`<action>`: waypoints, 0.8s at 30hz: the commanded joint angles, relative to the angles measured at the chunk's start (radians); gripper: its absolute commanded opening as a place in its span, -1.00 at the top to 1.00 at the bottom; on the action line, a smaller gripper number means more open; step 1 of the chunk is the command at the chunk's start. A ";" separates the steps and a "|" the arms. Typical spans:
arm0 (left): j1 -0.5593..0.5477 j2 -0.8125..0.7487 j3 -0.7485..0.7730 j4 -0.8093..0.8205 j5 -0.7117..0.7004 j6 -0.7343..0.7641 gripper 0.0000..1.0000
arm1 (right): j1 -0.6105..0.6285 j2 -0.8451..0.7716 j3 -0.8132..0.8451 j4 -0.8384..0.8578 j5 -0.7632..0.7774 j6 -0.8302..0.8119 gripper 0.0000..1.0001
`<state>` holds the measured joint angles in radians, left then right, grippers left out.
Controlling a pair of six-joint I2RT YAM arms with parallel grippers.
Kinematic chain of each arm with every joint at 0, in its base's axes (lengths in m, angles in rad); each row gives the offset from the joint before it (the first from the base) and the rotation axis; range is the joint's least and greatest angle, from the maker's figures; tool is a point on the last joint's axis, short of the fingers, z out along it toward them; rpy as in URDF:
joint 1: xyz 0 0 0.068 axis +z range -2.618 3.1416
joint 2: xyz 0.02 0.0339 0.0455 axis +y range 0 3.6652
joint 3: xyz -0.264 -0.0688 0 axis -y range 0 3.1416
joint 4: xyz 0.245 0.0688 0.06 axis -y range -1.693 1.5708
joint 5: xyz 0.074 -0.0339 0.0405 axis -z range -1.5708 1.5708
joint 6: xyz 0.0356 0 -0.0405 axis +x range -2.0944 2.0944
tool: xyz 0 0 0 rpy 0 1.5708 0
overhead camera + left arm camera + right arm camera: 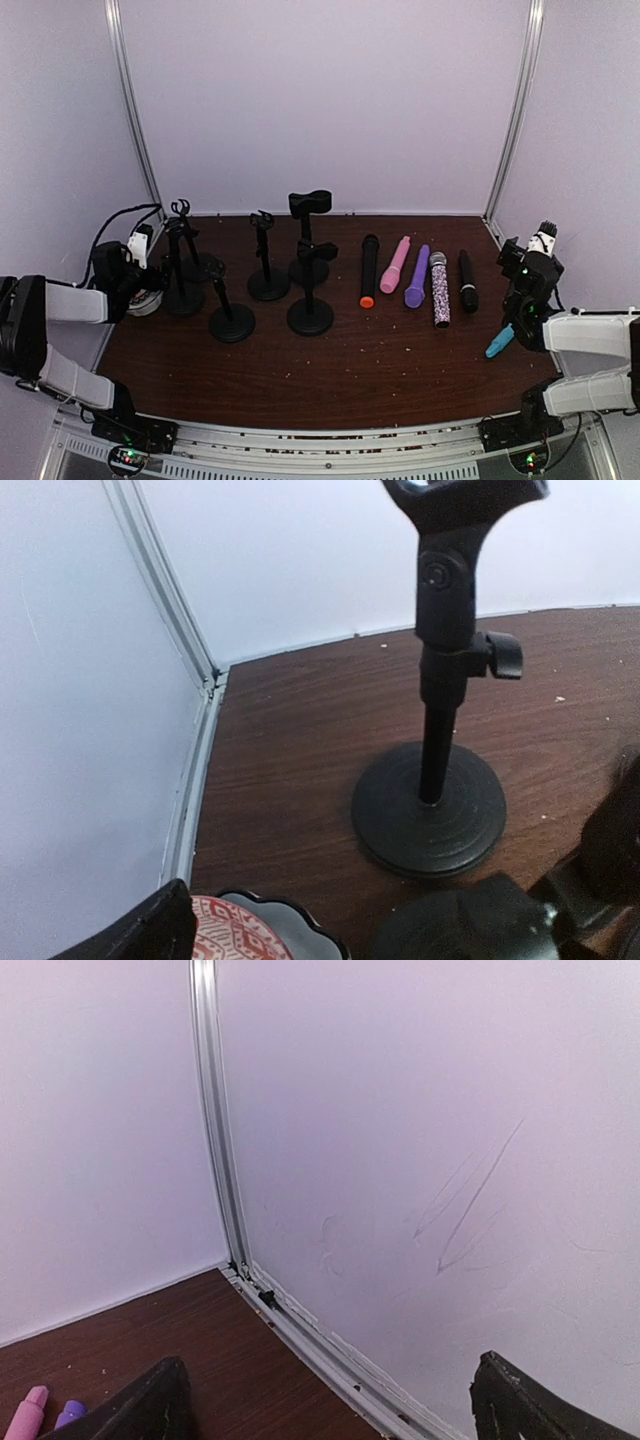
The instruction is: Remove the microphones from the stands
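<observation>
Several black microphone stands (310, 268) stand at the left and middle of the brown table (380, 370). Their clips look empty; I cannot make out a microphone in any of them. Several microphones lie flat in a row to the right: black with an orange end (369, 270), pink (396, 264), purple (417, 276), glittery (440, 288) and black (467, 280). My left gripper (140, 265) is open at the far left beside a stand (430, 810) with an empty clip (462, 502). My right gripper (530, 262) is open at the far right and faces the wall corner (235, 1260).
A red patterned plate (235, 932) lies under my left gripper, also in the top view (148, 298). A second stand base (470, 925) is close to it. A light blue object (499, 342) lies by my right arm. The pink (24, 1412) and purple (68, 1413) microphone tips show at my right gripper's left.
</observation>
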<state>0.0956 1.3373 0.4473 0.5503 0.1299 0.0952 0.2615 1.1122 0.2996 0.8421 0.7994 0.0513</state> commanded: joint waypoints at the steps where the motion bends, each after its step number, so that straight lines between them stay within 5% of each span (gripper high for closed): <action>1: 0.005 0.046 -0.016 0.245 -0.012 -0.046 -0.96 | -0.058 0.004 -0.018 0.062 -0.074 0.039 -0.99; 5: 0.004 0.055 -0.060 0.335 -0.027 -0.054 -0.96 | -0.059 -0.026 -0.046 0.011 -0.193 0.018 -0.99; 8: 0.003 0.089 -0.133 0.507 -0.042 -0.063 -0.95 | -0.060 0.030 -0.138 0.207 -0.215 0.010 -0.99; 17: 0.004 0.084 -0.118 0.453 -0.039 -0.059 -0.96 | -0.080 0.285 -0.147 0.511 -0.398 -0.093 -0.99; 20: 0.003 0.084 -0.120 0.461 -0.040 -0.059 -0.96 | -0.108 0.243 -0.073 0.289 -0.382 -0.014 -1.00; 24: 0.004 0.086 -0.121 0.468 -0.038 -0.058 -0.96 | -0.134 0.245 -0.073 0.287 -0.407 -0.002 -0.99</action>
<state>0.0994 1.4204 0.3161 0.9337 0.0788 0.0425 0.1478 1.3754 0.2081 1.1549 0.4358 0.0277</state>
